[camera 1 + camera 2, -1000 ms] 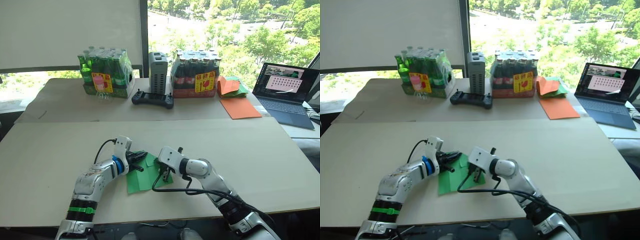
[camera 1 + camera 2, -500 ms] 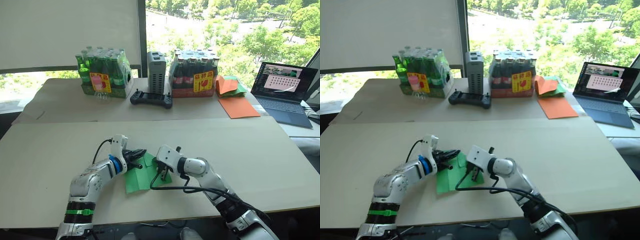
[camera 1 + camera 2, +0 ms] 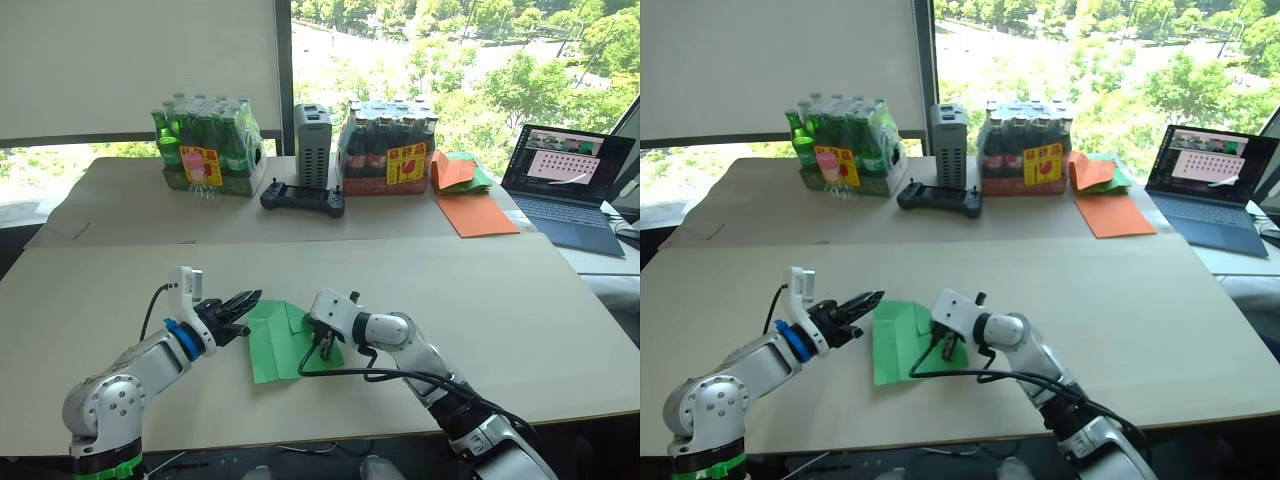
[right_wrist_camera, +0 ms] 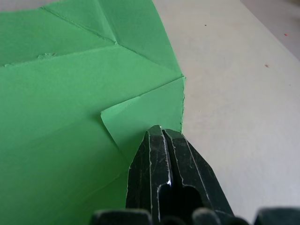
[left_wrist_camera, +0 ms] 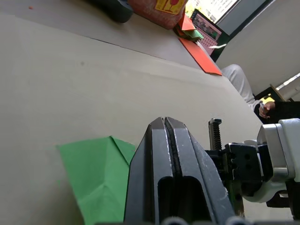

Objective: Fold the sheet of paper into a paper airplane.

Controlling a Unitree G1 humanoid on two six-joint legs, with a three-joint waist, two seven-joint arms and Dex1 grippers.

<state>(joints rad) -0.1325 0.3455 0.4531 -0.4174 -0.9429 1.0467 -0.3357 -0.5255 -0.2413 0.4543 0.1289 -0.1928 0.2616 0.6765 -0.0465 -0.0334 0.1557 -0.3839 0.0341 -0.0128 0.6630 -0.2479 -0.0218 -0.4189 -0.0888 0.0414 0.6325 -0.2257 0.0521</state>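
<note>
Green sheet of paper [image 3: 277, 339] lies flat on the near worktop [image 3: 480, 300], between the two arms. Right end effector [image 3: 324, 346] presses down on the sheet's right edge, fingers clenched together with nothing pinched between them, tip planted beside a small folded-over corner. Left end effector [image 3: 243, 301] hovers just off the sheet's upper left corner, clamped tight too and holding nothing, its tip pointing at the paper.

The sheet shows crease lines and folded flaps along its far edge, so that edge comes to a shallow point; the rest is creased too, with a fold line running down it from the far edge to the near edge.

Bare worktop spreads wide on every side of the paper, with its front edge close below. Bottle packs [image 3: 205, 147], a controller [image 3: 304, 198], orange sheets [image 3: 478, 214] and a laptop [image 3: 567, 189] sit well away at the back.
</note>
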